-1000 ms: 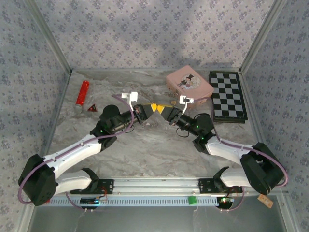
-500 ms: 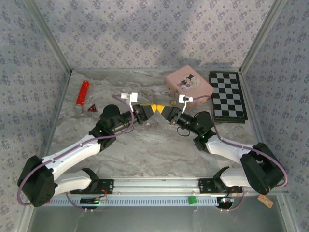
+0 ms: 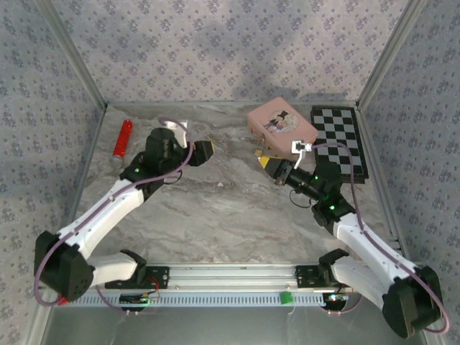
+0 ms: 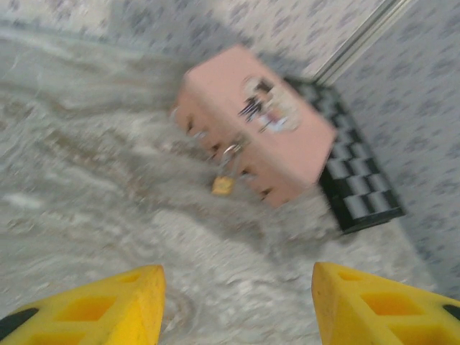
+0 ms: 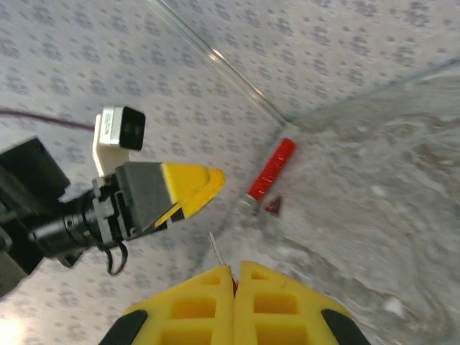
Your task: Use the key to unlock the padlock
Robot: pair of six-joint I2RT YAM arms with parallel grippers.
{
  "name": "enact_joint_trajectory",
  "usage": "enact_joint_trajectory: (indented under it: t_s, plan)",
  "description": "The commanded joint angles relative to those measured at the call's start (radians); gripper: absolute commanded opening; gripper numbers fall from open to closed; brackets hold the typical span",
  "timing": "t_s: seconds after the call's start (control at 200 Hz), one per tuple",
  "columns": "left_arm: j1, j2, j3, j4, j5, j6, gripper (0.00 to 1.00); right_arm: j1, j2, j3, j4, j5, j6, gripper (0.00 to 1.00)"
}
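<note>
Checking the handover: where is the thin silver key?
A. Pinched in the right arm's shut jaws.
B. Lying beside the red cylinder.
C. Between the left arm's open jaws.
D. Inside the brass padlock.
A: the thin silver key pokes out from between the shut yellow jaws of the right arm.

I read box (image 3: 282, 123) back-right on worktop (image 3: 230, 215), checkerboard (image 3: 339, 142) just right of it, padlock (image 4: 223, 185) against box's near side, tube (image 3: 122, 139) far left.

lab robot cell: patterned panel walls (image 3: 215, 50), metal frame posts (image 3: 72, 54), marble-print tabletop (image 3: 230, 223), aluminium mounting rail (image 3: 230, 274) at near edge.
</note>
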State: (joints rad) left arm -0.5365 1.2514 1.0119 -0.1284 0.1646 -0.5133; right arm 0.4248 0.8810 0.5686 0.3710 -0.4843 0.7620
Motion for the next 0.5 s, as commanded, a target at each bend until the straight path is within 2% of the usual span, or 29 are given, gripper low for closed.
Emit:
enact_joint_trajectory:
  t_s: [0.0,0.075,0.165,0.33,0.42,0.495]
  plan:
    - [0.003,0.099,0.073,-0.155,-0.026,0.064,0.56,-0.007,-0.071,0.106,-0.393,0.104,-0.218,0.00]
    - [-0.007,0.188,0.117,-0.155,0.003,0.064,0.56,-0.016,-0.103,0.132,-0.499,0.169,-0.269,0.00]
    - [-0.029,0.301,0.195,-0.172,0.024,0.078,0.56,-0.036,-0.136,0.130,-0.545,0.194,-0.289,0.00]
    - [-0.077,0.513,0.364,-0.216,0.095,0.171,0.55,-0.060,-0.189,0.086,-0.549,0.204,-0.283,0.00]
    - [-0.091,0.583,0.413,-0.196,0.102,0.196,0.55,-0.069,-0.218,0.057,-0.544,0.200,-0.275,0.00]
    - [-0.092,0.640,0.447,-0.159,0.149,0.203,0.56,-0.080,-0.236,0.041,-0.546,0.191,-0.266,0.00]
